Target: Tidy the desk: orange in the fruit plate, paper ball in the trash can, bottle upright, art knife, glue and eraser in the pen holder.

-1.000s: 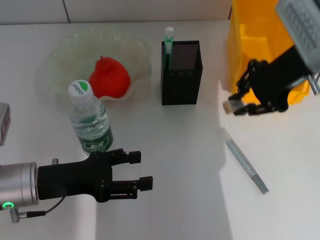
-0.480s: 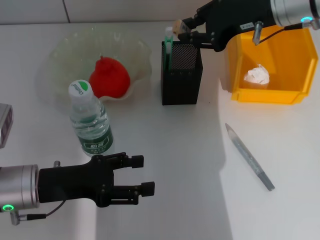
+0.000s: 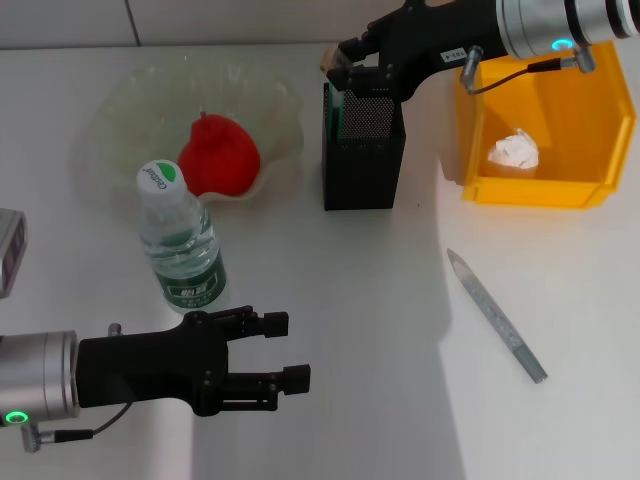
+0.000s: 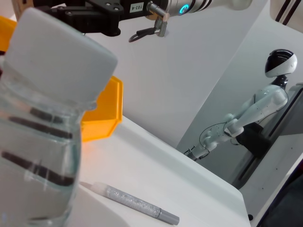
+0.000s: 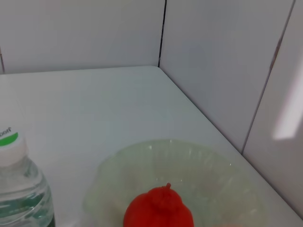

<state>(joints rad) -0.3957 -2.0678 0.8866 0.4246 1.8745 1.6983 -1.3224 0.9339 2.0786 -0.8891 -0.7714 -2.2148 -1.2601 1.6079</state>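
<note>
My right gripper [image 3: 345, 70] is shut on a small tan eraser [image 3: 327, 60] just above the far left corner of the black mesh pen holder [image 3: 365, 150]. The gripper hides the glue in the holder. The silver art knife [image 3: 495, 315] lies on the table at the right and shows in the left wrist view [image 4: 137, 205]. The water bottle [image 3: 180, 240] stands upright. The orange [image 3: 218, 155] sits in the clear fruit plate [image 3: 120, 110]. The paper ball [image 3: 515, 150] lies in the yellow bin [image 3: 590, 110]. My left gripper [image 3: 285, 350] is open and empty, in front of the bottle.
A grey object [image 3: 8, 250] sits at the table's left edge. The bottle [image 4: 38, 118] fills the left part of the left wrist view. The right wrist view shows the orange [image 5: 158, 210], the plate [image 5: 227, 175] and the bottle [image 5: 19, 189]. A tiled wall runs behind the table.
My right gripper carried the eraser from in front of the yellow bin up and left to above the pen holder's far left corner. The left arm barely moved.
</note>
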